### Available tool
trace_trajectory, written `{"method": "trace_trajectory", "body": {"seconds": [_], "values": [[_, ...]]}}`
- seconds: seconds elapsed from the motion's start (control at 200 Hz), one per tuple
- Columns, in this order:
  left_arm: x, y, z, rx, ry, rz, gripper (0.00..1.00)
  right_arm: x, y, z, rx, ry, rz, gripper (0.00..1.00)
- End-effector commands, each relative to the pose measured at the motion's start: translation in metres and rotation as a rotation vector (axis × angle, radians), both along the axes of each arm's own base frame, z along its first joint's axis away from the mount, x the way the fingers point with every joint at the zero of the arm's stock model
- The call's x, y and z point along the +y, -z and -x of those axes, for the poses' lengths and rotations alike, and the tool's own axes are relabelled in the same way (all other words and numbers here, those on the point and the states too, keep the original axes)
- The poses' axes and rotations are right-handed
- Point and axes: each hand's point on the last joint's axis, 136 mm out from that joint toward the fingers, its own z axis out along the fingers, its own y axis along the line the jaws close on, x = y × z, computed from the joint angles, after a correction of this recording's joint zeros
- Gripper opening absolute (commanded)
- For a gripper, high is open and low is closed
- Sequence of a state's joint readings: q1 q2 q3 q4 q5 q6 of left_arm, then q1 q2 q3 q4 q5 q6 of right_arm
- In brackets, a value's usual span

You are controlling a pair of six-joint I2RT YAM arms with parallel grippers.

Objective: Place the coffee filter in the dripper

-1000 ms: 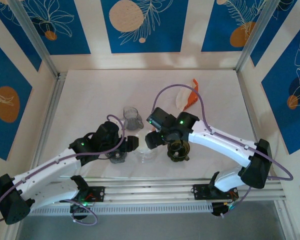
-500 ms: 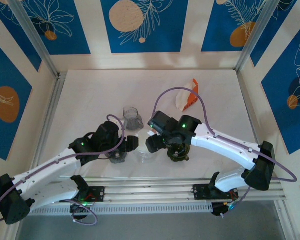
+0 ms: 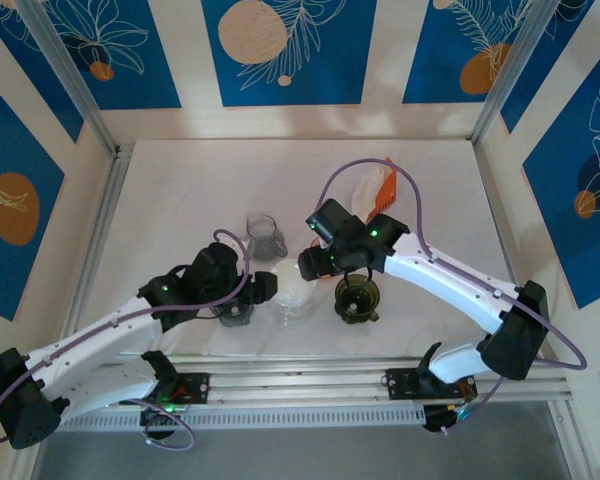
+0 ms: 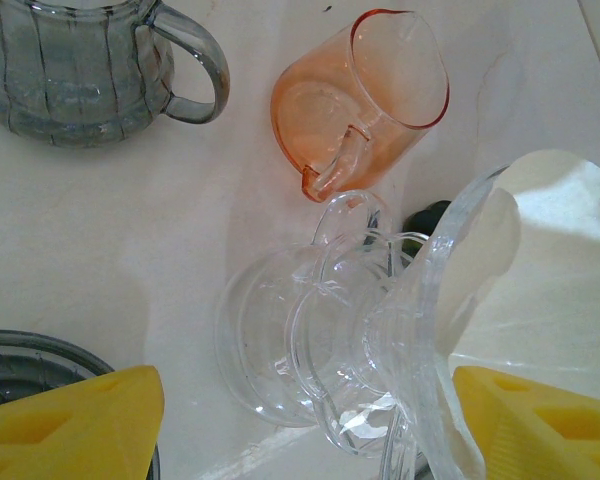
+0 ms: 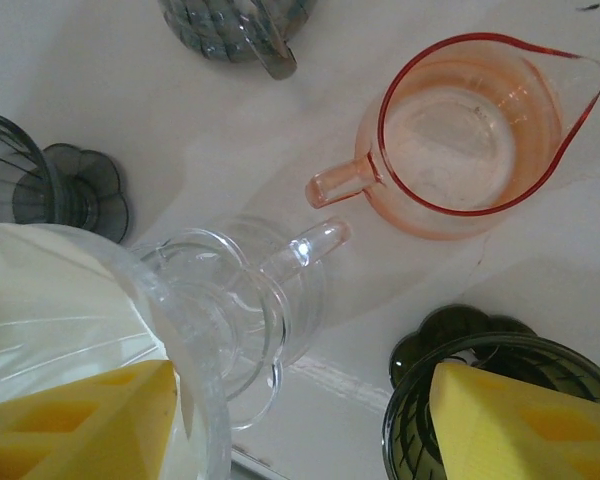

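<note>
We see white coffee filter (image 5: 50,300) sitting inside clear dripper (image 5: 230,310) on counter (image 3: 180,200), between dark grey dripper (image 3: 238,315) and dark green dripper (image 5: 460,400). Right pincer (image 5: 302,385) released, fingers wide apart above filter and green dripper, gripping nothing. Left pincer (image 4: 305,400) released, fingers flanking clear dripper, apart from it. Orange pitcher (image 5: 470,130) just beyond.

The filter (image 5: 50,300) is creamy white, the dripper (image 5: 230,305) clear, the pitcher (image 5: 470,130) orange-tinted, the jug (image 4: 70,60) seemingly smoky grey.
</note>
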State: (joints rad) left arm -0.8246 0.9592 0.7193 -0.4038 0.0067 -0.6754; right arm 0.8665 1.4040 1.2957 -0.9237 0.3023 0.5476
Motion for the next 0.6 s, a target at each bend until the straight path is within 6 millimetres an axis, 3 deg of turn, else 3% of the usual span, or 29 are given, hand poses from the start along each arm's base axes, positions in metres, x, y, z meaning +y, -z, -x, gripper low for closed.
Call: {"method": "trace_trajectory", "body": {"seconds": [0.0,0.125,0.34,0.595], "values": [[0.006,0.004,-0.003,0.019,-0.028,-0.022,0.75,-0.002,-0.003,-0.004,-0.002,0.008,0.001,0.66],[0.006,0.004,-0.004,0.017,-0.030,-0.023,0.75,-0.011,-0.002,-0.005,-0.016,0.032,0.023,0.64],[0.006,0.006,-0.004,0.023,-0.029,-0.024,0.75,0.007,-0.015,0.007,-0.041,-0.040,-0.034,0.75],[0.005,0.004,-0.004,0.019,-0.028,-0.020,0.75,-0.001,-0.009,0.028,-0.002,-0.027,-0.050,0.69]]}}
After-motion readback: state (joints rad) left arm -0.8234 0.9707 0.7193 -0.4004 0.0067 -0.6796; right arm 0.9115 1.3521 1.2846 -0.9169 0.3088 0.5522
